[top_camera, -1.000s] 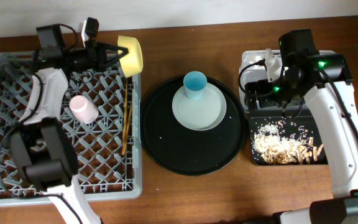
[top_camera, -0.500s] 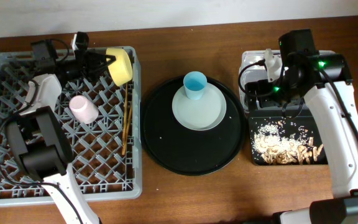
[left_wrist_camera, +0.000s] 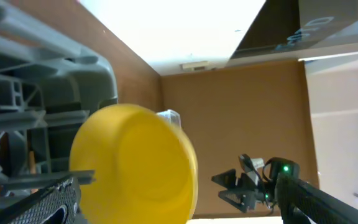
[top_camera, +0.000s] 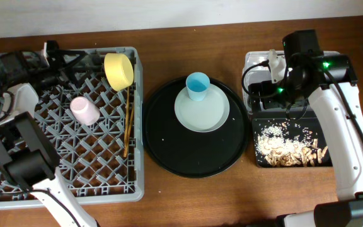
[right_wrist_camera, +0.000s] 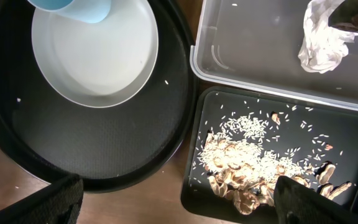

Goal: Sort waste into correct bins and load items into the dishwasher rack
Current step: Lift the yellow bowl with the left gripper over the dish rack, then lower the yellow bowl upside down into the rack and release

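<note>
The small yellow bowl point(top_camera: 119, 69) stands on its edge in the back right corner of the grey dishwasher rack point(top_camera: 99, 161). My left gripper point(top_camera: 92, 60) is open just left of the bowl. In the left wrist view the bowl point(left_wrist_camera: 135, 162) fills the space ahead of the wide jaws point(left_wrist_camera: 179, 211). A pink cup point(top_camera: 84, 111) and chopsticks point(top_camera: 128, 123) lie in the rack. The light blue cup point(top_camera: 198, 86) sits on the grey plate point(top_camera: 203, 116). My right gripper point(right_wrist_camera: 176, 208) is open and holds nothing above the black bin point(right_wrist_camera: 272, 124), which holds food scraps point(right_wrist_camera: 247, 168). A napkin point(right_wrist_camera: 321, 42) lies in the clear tub point(right_wrist_camera: 253, 56).
A large round black tray point(top_camera: 169, 142) holds the plate and cup between the rack and the bins. My right arm point(top_camera: 307, 57) hangs over the clear tub. Bare wooden table point(top_camera: 194, 195) runs along the front.
My left gripper carried the yellow bowl leftward over the rack, opened, and drew back left. The bowl now rests in the rack on its own. The right arm has not moved.
</note>
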Motion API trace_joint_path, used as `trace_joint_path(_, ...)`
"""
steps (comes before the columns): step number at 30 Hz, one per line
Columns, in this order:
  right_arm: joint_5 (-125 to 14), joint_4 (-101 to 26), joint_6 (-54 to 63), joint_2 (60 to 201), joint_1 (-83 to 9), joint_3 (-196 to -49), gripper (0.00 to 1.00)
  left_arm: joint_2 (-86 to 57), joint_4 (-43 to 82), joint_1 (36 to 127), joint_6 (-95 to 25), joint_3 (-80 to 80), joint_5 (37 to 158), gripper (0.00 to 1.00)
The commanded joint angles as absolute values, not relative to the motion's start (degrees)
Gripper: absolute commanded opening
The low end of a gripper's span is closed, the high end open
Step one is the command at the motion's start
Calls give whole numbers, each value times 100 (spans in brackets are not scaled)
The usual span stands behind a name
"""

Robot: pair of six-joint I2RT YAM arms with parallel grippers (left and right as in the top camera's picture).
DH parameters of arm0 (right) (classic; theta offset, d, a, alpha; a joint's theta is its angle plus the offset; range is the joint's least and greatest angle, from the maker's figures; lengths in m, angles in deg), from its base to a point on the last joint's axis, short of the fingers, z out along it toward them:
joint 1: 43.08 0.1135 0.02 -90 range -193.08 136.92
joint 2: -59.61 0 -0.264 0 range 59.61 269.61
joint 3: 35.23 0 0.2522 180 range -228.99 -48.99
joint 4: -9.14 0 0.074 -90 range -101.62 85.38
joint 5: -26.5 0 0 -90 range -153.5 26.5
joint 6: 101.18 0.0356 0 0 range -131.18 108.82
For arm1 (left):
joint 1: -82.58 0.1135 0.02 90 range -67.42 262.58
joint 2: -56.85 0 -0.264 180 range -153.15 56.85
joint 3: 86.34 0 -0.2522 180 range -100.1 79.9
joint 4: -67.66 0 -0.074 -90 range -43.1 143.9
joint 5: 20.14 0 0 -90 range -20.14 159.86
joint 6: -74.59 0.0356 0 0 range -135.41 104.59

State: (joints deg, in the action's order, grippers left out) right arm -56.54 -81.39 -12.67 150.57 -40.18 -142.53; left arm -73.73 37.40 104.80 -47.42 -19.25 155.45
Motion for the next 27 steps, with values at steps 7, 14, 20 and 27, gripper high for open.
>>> trace_joint_path(7,-5603,-8157,-1246,15002,-3972,-14292,99,-4540,1590,9833,-3507,-1939,11628,99)
trace_joint_path(14,-5603,-8157,-1246,15002,-3972,-14292,99,-4267,838,8342,-2408,-1936,10242,0)
trace_joint_path(20,-5603,-8157,-1246,15002,-3972,-14292,99,-4934,753,7188,-2410,-1936,7440,0)
trace_joint_path(27,-5603,-8157,-1246,15002,-3972,-14292,99,-5605,796,7164,-2408,-1936,6279,1)
